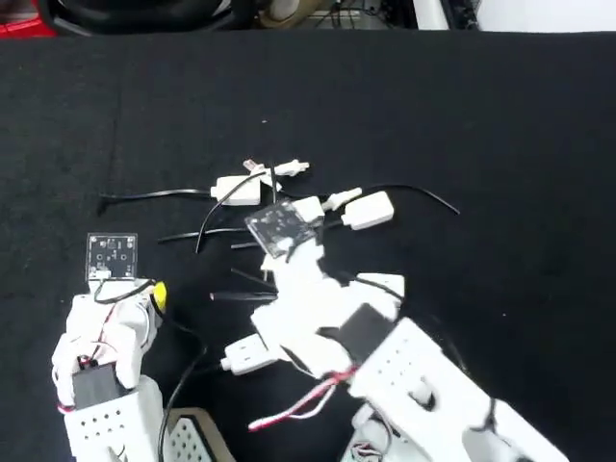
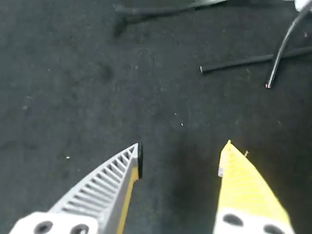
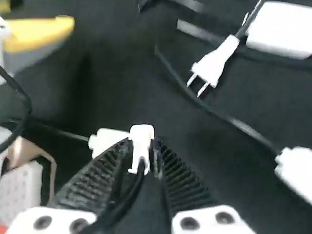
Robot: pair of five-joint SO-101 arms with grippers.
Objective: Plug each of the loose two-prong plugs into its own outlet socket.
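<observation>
Right gripper (image 3: 142, 148) clamped tight on a white plug (image 3: 141, 134)
A socket (image 3: 105, 140) lies just beside the plug's tip, near the worktop's (image 1: 481, 144) front edge; left gripper (image 2: 183, 145) gapes wide, empty, farther away

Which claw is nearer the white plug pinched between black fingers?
Right. The right gripper is shut on the white plug; the left gripper hangs apart above the tabletop.
</observation>
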